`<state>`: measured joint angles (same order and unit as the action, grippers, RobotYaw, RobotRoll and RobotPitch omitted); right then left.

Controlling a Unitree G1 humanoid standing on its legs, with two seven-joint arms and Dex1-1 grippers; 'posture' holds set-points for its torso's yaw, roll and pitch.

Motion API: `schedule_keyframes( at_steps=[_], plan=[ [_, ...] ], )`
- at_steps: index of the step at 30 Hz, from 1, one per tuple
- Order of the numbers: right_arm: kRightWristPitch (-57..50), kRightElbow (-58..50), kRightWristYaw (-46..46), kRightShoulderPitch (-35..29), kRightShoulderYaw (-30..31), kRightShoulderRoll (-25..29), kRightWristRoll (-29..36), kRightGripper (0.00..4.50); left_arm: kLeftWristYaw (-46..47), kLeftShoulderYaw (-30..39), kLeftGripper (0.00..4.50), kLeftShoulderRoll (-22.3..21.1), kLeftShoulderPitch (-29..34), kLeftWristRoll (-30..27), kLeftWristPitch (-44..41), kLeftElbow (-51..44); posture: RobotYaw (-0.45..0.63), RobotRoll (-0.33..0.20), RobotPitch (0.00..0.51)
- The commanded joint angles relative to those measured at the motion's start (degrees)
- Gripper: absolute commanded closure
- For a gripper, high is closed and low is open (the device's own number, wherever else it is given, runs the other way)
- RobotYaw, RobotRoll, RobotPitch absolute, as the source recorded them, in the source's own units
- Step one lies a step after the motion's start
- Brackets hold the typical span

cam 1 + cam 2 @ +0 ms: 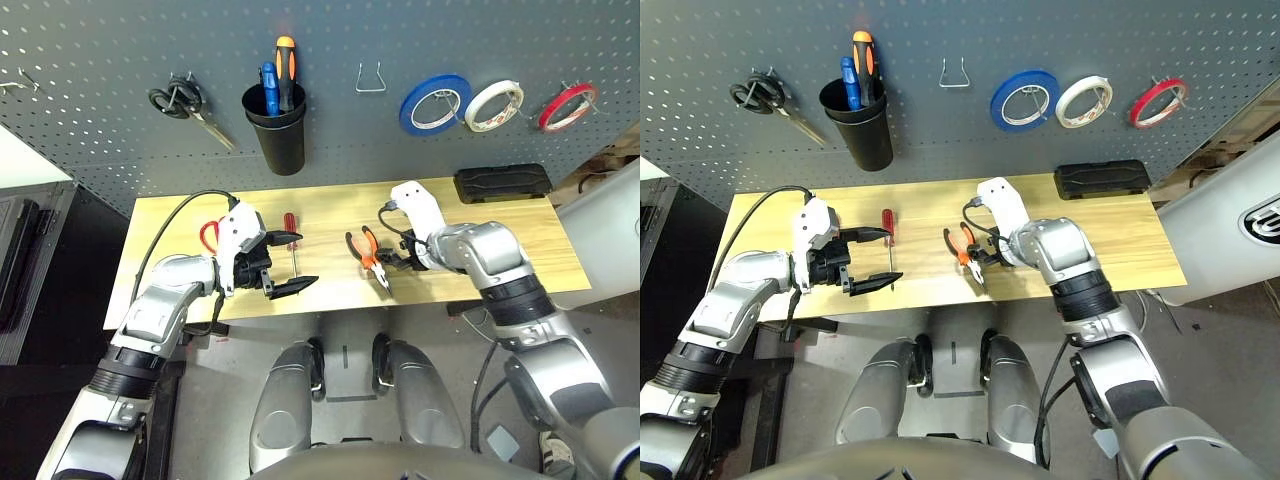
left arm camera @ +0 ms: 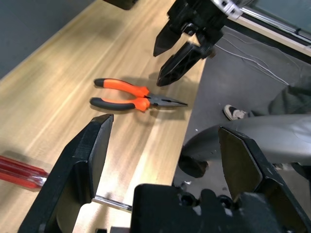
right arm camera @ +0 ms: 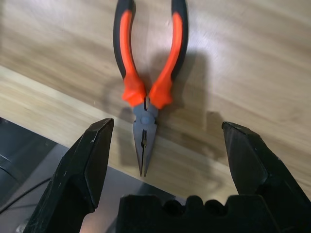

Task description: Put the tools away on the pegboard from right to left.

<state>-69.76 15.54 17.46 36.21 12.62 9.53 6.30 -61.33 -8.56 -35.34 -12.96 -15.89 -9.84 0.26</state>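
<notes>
Fingers of the right gripper (image 3: 167,160) stand wide apart and empty, poised just above the orange-and-black-handled pliers (image 3: 146,82), which lie flat on the pale wooden table (image 1: 480,235) with their nose reaching the near edge. Since the thin red tape ring (image 1: 567,107) already hangs at the right end of the dark grey pegboard (image 1: 100,60), the pliers look next. A good grasp would straddle the pivot squarely, then close. The left gripper (image 1: 285,262), also open and holding nothing, waits by the slim red-handled screwdriver (image 1: 291,238) and red-handled scissors (image 1: 209,236).
</notes>
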Motion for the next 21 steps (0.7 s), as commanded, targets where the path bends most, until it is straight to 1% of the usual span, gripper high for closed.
schedule_keyframes(
  at_steps=[1,10,21],
  plan=[
    [0.76,4.46,-2.90,1.62,-0.74,-3.20,-1.11,0.03,-1.05,-0.61,0.00,-0.58,1.33,-0.11,-1.06,-1.35,-0.02,0.000,0.278],
    [6.70,15.46,-6.99,5.89,-3.18,-8.79,-2.35,0.03,-1.67,-0.12,0.00,-1.20,2.96,-0.90,-2.38,-3.58,-0.01,0.000,0.282],
    [15.37,28.78,-9.56,9.02,-3.32,-12.08,-5.22,0.03,-1.19,1.26,0.00,-1.25,4.92,-1.93,-3.28,-6.09,0.02,0.000,0.277]
  ],
)
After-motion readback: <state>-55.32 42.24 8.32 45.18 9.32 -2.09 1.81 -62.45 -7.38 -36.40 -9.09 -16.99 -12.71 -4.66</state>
